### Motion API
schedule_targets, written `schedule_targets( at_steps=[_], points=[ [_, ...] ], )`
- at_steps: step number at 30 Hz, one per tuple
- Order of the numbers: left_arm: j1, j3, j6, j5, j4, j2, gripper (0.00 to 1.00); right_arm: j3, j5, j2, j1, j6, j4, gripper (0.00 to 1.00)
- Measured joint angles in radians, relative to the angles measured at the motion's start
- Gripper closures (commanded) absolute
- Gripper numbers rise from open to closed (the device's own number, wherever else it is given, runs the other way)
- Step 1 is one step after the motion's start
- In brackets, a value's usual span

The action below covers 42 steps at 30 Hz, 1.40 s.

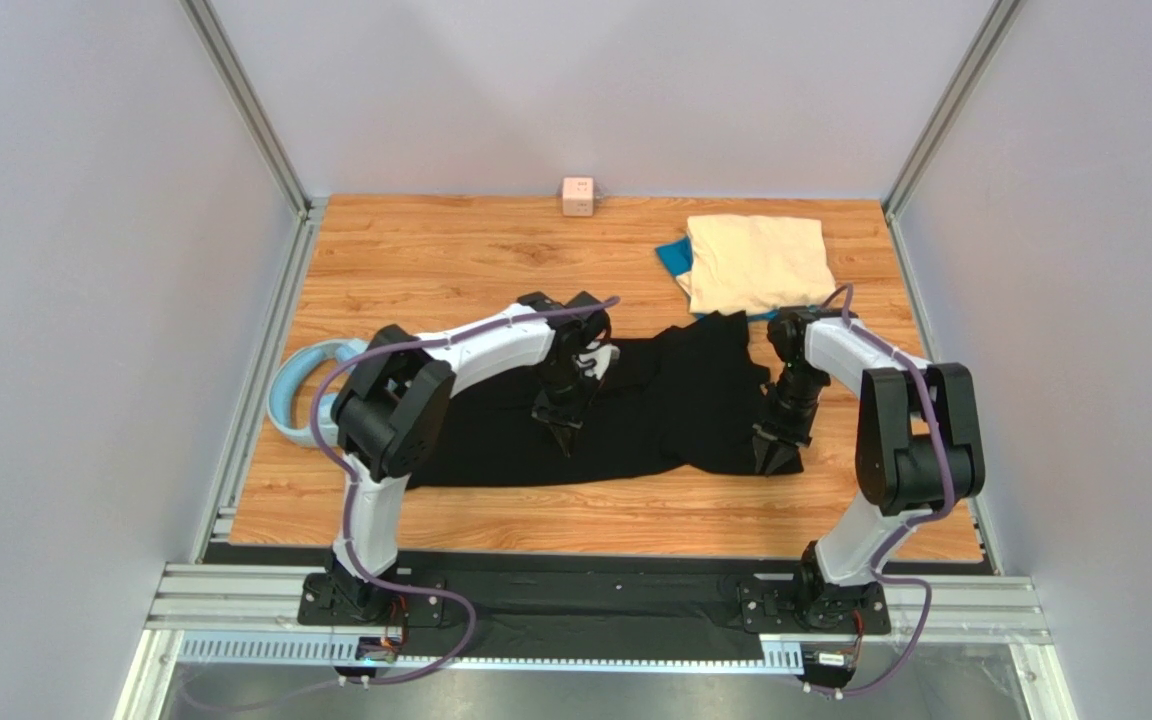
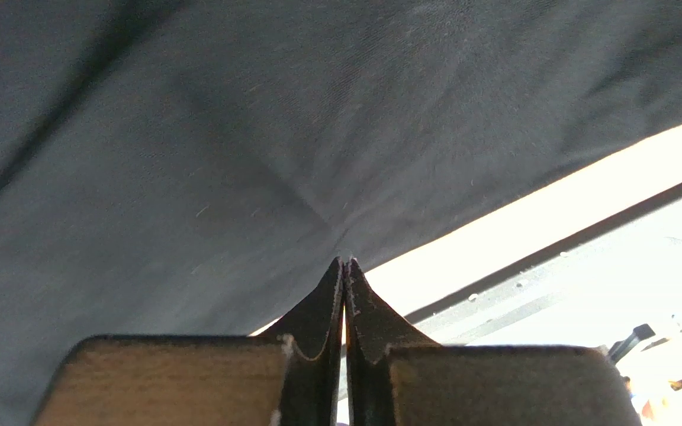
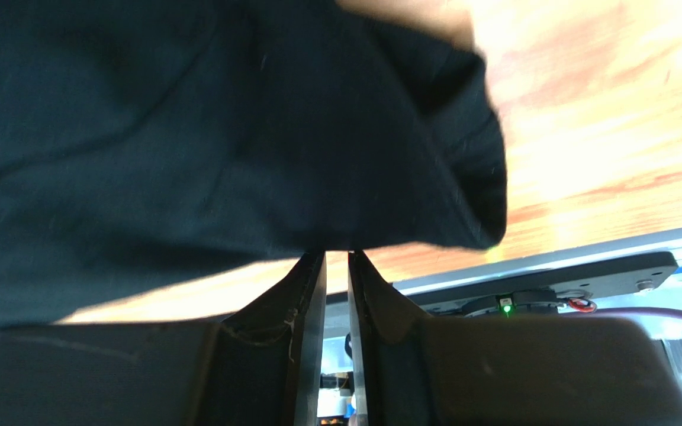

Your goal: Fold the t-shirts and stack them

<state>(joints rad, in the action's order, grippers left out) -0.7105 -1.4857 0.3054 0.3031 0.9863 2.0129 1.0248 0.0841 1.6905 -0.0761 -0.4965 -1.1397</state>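
Hands are both gripping the black t-shirt (image 1: pixel 657 413), which is lying spread across the tabletop (image 1: pixel 432 255): left hand (image 1: pixel 563 438) pinching near-centre cloth, right hand (image 1: pixel 767 458) clamping the near right corner. Far right, the cream t-shirt (image 1: pixel 755 263) is lying folded over the blue t-shirt (image 1: pixel 672 255).

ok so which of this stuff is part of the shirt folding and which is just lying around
Part of the job: black t-shirt; cream t-shirt; blue t-shirt, peeking out from under the cream one.
Just lying about: light-blue ring; pink cube.
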Motion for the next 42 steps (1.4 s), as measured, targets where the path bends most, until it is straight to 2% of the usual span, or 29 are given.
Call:
schedule_targets(
  at_steps=[2, 6, 12, 24, 34, 39, 42],
  points=[
    [-0.019, 0.002, 0.000, 0.007, -0.004, 0.029, 1.00, 0.009, -0.017, 0.037, 0.000, -0.005, 0.006, 0.84],
    [-0.019, 0.021, 0.000, 0.008, -0.017, 0.044, 1.00, 0.054, -0.052, 0.111, 0.000, -0.015, 0.016, 1.00],
    [-0.010, 0.074, 0.002, 0.004, -0.041, 0.030, 1.00, 0.121, -0.117, 0.166, 0.000, -0.032, 0.022, 1.00],
    [-0.010, 0.090, 0.034, -0.002, -0.052, 0.027, 1.00, 0.201, -0.159, 0.233, 0.000, -0.032, -0.022, 1.00],
    [-0.001, 0.197, 0.058, 0.017, -0.094, -0.039, 1.00, 0.300, -0.172, 0.284, 0.015, -0.024, -0.022, 1.00],
    [0.004, 0.196, 0.057, 0.027, -0.093, -0.039, 1.00, 0.320, -0.182, 0.287, 0.037, -0.012, -0.012, 0.96],
    [0.004, 0.187, 0.055, 0.026, -0.083, -0.034, 0.94, 0.325, -0.182, 0.285, 0.052, -0.003, -0.015, 0.95]
  ],
)
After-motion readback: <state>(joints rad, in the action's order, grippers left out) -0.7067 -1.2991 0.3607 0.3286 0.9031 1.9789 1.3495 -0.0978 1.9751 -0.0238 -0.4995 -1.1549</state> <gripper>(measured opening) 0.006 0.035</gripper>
